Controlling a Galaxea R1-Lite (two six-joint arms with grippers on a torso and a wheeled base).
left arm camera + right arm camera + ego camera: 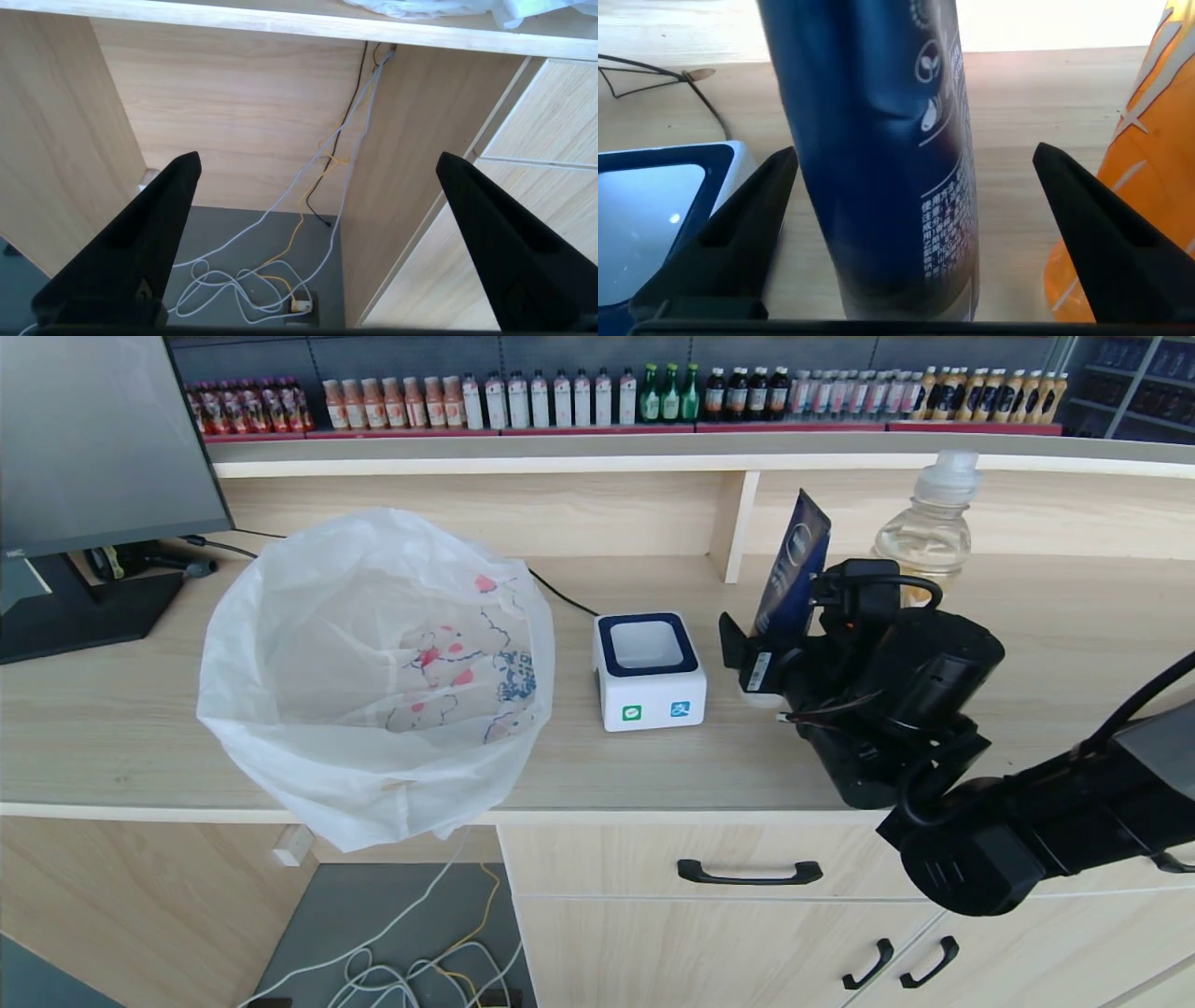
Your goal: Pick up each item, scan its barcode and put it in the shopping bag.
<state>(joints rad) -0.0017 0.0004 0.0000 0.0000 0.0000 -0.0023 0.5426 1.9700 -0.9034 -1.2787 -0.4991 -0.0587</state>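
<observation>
Nearest, in front of a pale wooden table (112,728), the left gripper (318,157) faces the open space under it, its two black fingers (140,252) wide apart and holding nothing. Beyond them, loose cables (271,275) lie on a grey floor. Beside that space, the front of the table has drawers with black handles (750,873). On the table's left part sits a white, see-through shopping bag (373,672), its mouth wide open and its bottom sagging over the front edge. Just to the right of the bag stands a small white barcode scanner (649,670) with a dark blue frame round its top window. Right of the scanner, the right gripper (915,159) is low over the table with its fingers (738,243) apart, one on each side of a dark blue packet (794,569). The packet stands upright on the table and leans slightly; a gap shows between it and one finger. Behind the packet stands a plastic drink bottle (929,527) with a white cap. At the far left a dark monitor (93,439) stands on the table. Farthest back, a shelf holds a long row of drink bottles (597,397).
</observation>
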